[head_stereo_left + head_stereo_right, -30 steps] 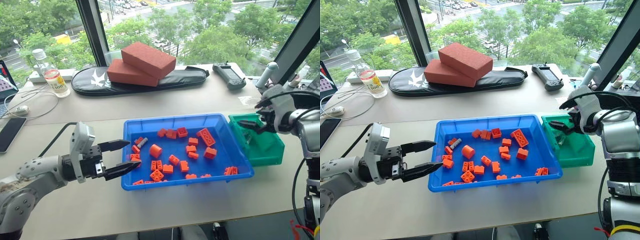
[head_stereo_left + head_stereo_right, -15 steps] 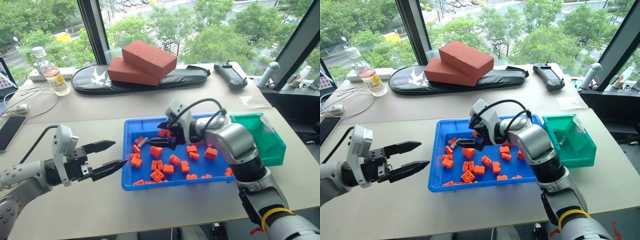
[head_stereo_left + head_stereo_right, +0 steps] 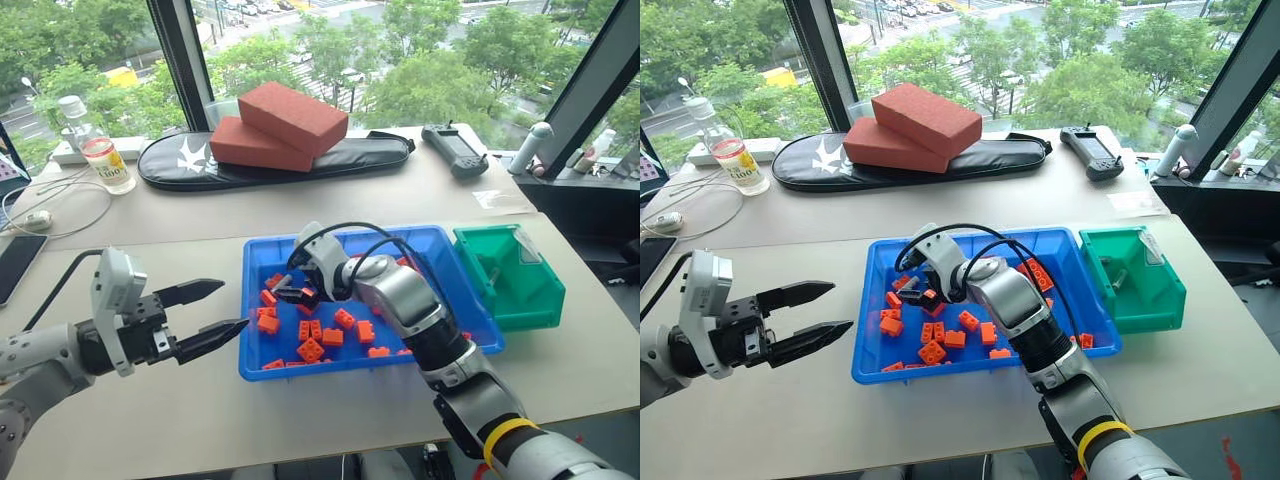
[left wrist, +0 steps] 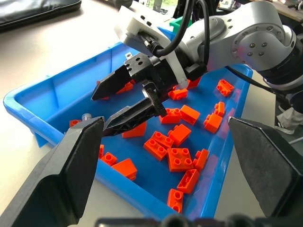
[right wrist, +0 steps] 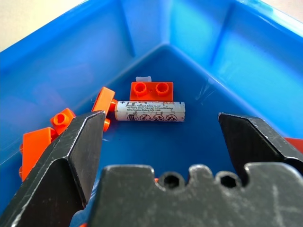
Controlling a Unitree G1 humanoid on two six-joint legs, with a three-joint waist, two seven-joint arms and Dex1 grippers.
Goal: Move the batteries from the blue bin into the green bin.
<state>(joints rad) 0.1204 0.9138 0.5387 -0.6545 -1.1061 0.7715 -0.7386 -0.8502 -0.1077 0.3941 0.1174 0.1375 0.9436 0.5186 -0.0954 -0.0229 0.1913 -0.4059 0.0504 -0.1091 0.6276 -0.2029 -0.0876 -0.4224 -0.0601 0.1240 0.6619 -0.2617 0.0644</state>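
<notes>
1. Battery (image 5: 150, 111): slim silver-grey cylinder with printed label, lying flat in a corner of the blue bin (image 3: 262, 366), touching an orange toy brick (image 5: 151, 89).
2. Blue bin: wide, shallow, glossy plastic tray, strewn with studded orange bricks.
3. Green bin (image 3: 540, 305): smaller, deeper, teal plastic, just beside the blue bin.
4. Right gripper (image 4: 124, 98): jaws wide apart, empty, poised over the battery.
5. Left gripper (image 3: 213, 311): jaws apart, empty, over bare table (image 3: 150, 410) beside the blue bin.
6. Two red foam blocks (image 3: 275, 125), stacked on a black case (image 3: 350, 155) behind.
</notes>
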